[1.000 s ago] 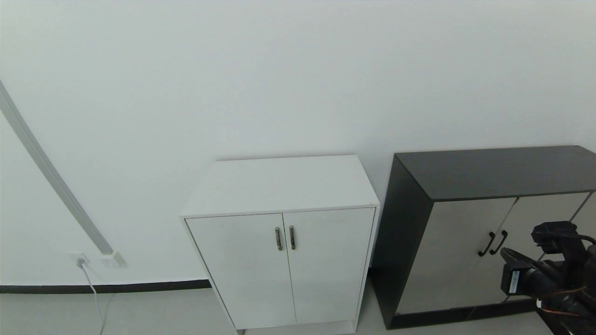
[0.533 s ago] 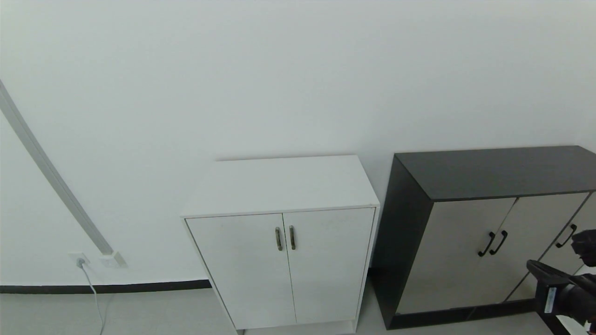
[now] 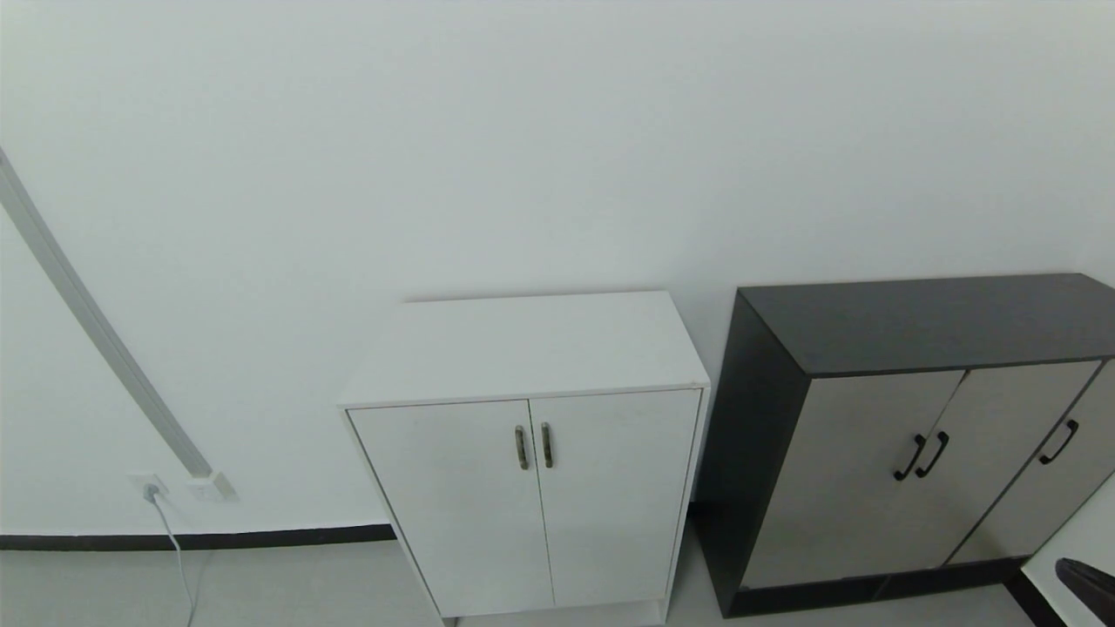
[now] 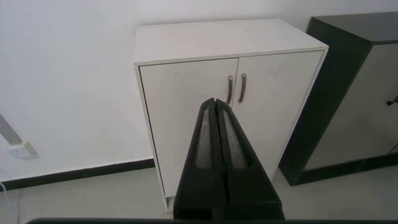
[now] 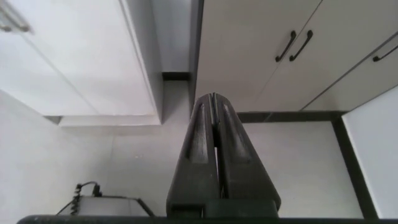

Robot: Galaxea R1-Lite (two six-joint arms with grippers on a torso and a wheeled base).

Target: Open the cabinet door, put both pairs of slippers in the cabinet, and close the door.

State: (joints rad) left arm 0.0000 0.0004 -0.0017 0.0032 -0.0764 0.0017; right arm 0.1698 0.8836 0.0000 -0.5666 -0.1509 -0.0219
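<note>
— The left gripper [image 4: 215, 104], are its jaws apart?
— No, pressed flat together with nothing between them. The right gripper [image 5: 214, 99] is the same, closed on nothing.
— What lies ahead of the left one?
— The white cabinet [image 4: 186, 106], straight beyond the tips. Both doors are closed, and their handles [image 4: 235, 88] sit just past the tips.
— And the right one?
— It points down at the floor [image 5: 298, 155], towards the gap between the white cabinet and the dark cabinet [image 5: 249, 56]. Its camera catches the black handles [image 5: 295, 45] close up.
— And from the head?
— Both cabinets side by side against the wall [image 3: 523, 131], tops included.
</note>
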